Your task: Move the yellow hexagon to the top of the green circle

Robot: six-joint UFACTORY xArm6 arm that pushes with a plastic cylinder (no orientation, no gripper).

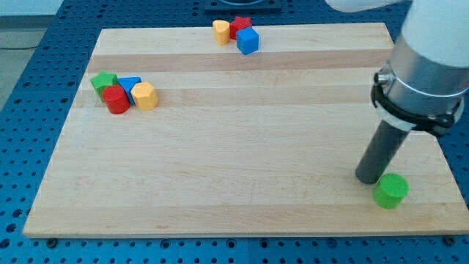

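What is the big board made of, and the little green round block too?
The board looks like pale wood: long grain stripes, a dull finish. The green circle, just right of my tip, looks like painted wood or plastic: smooth, even colour, no grain showing. I cannot tell which.

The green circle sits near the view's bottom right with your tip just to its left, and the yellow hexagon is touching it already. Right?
Not quite. The camera view shows the green circle near the view's bottom right with my tip just to its left, but the yellow hexagon is far away at the view's upper left, beside the red block and blue block.
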